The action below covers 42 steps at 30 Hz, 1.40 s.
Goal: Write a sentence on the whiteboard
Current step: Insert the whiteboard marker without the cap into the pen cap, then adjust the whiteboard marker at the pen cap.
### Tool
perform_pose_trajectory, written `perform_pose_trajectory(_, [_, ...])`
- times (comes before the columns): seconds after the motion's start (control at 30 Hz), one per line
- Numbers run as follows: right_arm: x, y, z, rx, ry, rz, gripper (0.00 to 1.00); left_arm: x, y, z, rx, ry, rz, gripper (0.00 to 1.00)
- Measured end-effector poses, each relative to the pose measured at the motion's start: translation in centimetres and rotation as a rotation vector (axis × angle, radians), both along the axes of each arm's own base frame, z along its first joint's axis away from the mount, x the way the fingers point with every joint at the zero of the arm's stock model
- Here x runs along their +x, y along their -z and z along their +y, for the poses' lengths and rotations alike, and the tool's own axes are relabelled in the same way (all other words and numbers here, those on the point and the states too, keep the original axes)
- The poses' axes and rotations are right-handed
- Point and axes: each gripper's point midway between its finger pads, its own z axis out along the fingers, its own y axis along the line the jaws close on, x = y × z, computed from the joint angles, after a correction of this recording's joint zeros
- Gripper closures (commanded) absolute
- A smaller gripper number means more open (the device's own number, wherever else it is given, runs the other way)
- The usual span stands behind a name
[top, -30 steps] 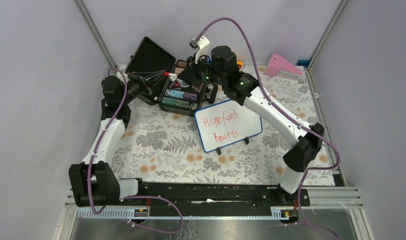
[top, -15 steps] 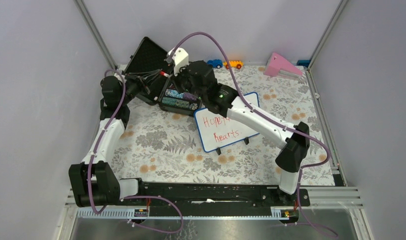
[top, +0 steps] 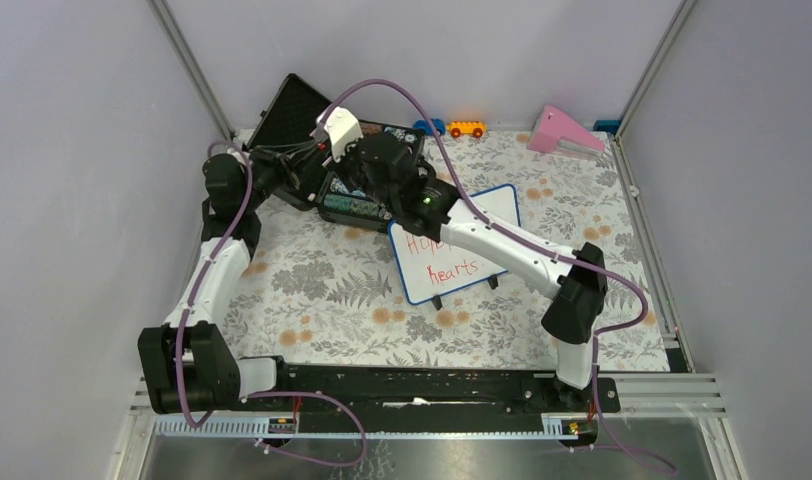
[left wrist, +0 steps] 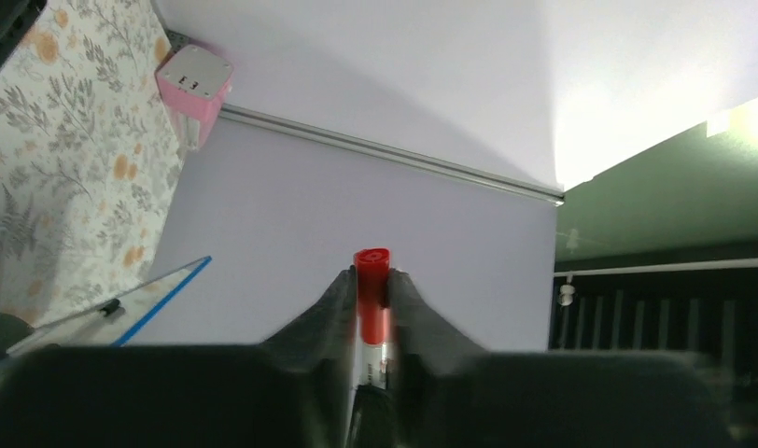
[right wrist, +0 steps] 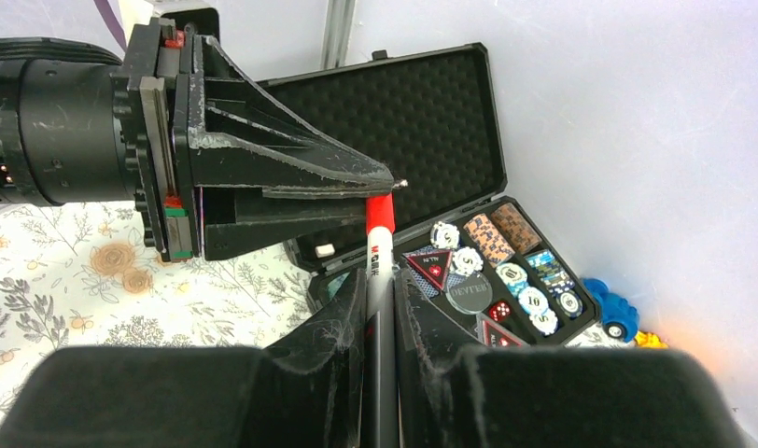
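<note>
Right wrist view: my right gripper (right wrist: 380, 285) clamps the marker (right wrist: 380, 245) body; my left gripper (left wrist: 372, 276) pinches its red end.

Overhead looks down; wrist views — close — share the marker (right wrist: 378, 233).

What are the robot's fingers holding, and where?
A marker: the left fingers pinch its red end, the right fingers grip its barrel.
</note>
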Motion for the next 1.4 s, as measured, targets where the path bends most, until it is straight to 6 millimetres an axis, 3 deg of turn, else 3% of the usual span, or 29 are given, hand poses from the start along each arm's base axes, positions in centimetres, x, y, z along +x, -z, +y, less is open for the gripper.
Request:
perform_pose_trajectory(0.03, [0.1, 0.0, -0.1, -0.002, 0.001, 0.004, 1.0, 0.0, 0.0, 0.0, 0.003, 0.001, -0.002, 0.49])
perform_pose_trajectory(0.13, [0.4, -0.8, -0.1, 0.033, -0.02, 0.02, 1.0, -0.7, -0.4, -1.0, 0.013, 0.051, -0.029, 0.05])
perform_pose_trajectory(0.17, [0.6, -1.1, -0.3, 0.05, -0.025, 0.029, 1.0, -1.1, -0.6, -1.4, 0.018, 0.073, -0.042, 0.02])
perform_pose_trajectory(0.27, [2.3, -1.7, -1.6, 0.105, -0.026, 0.074, 1.0, -1.5, -1.2, -1.2, 0.033, 0.089, -0.082, 0.01])
perform_pose_trajectory(0.43, [5.2, -1.0, -6.0, 0.19, -0.038, 0.221, 1.0, -0.8, -1.3, 2.3, 0.119, 0.015, -0.144, 0.01])
perform_pose_trajectory(0.53, [5.8, -1.4, -9.1, 0.268, -0.093, 0.324, 1.0, -0.6, -1.1, 3.7, 0.233, -0.012, -0.207, 0.01])
perform_pose_trajectory(0.6, [5.5, -2.1, -11.3, 0.319, -0.145, 0.388, 1.0, -0.9, -1.0, 3.6, 0.321, 0.004, -0.276, 0.01])
perform_pose_trajectory(0.73, [3.0, -3.9, -14.8, 0.412, -0.259, 0.508, 1.0, -2.6, -2.8, 1.9, 0.514, 0.14, -0.5, 0.01])
perform_pose_trajectory(0.83, [-0.4, -4.8, -15.9, 0.492, -0.397, 0.615, 1.0, -4.7, -5.9, 0.4, 0.649, 0.231, -0.742, 0.02])
perform_pose_trajectory(0.93, [-3.3, -4.5, -16.4, 0.579, -0.538, 0.755, 1.0, -7.5, -7.4, -1.6, 0.718, 0.328, -0.926, 0.12])
perform_pose_trajectory(1.17, [-6.3, -1.2, -16.3, 0.721, -0.694, 1.147, 1.0, -13.1, -6.5, -8.0, 0.683, 0.635, -1.147, 0.25])
perform_pose_trajectory(1.4, [-7.7, -1.4, -16.7, 0.745, -0.726, 1.201, 1.0, -13.0, -6.1, -10.0, 0.778, 0.692, -1.17, 0.35])
